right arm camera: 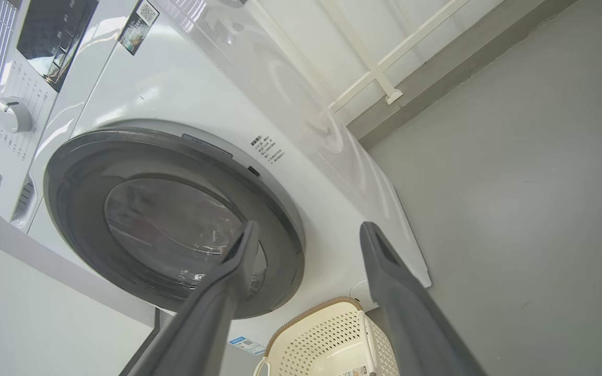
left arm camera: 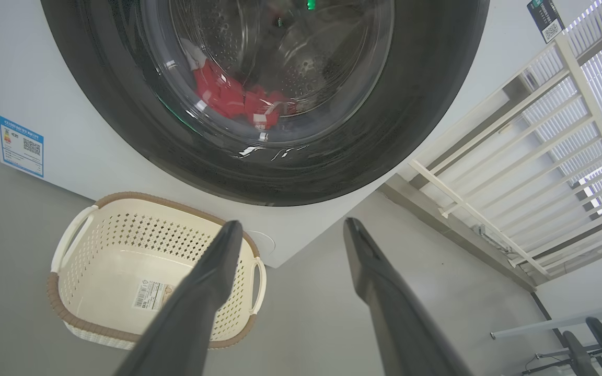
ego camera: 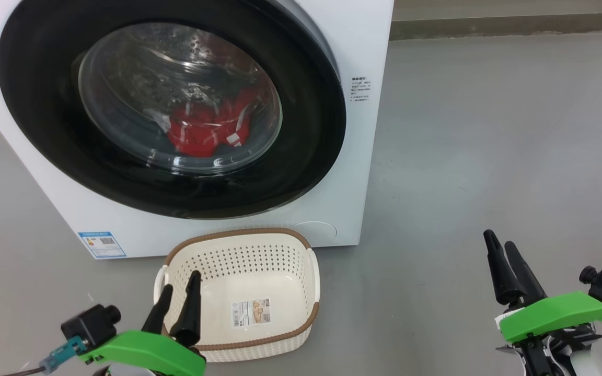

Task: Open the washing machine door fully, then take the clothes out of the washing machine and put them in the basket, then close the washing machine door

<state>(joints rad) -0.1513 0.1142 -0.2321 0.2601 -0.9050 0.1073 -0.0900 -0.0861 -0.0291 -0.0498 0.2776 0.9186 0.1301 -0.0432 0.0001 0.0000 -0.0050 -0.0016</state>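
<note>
Washing machine door (ego camera: 170, 109) shut flush on washing machine (ego camera: 358, 52) front. Red clothes (ego camera: 207, 130) behind glass, low in drum. Basket (ego camera: 238, 231) on floor (ego camera: 489, 130) just below door. Left gripper (ego camera: 181, 281) over basket's near-left rim, jaws wide apart, holding nothing. Right gripper (ego camera: 498, 238) well right, likewise spread, empty.

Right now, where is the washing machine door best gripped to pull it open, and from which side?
Probably at the right edge of the washing machine door, where its grey side stands proud of the washing machine. Come from the right with the open right gripper, one finger behind that lip. The bulging glass offers nothing to pinch.
</note>
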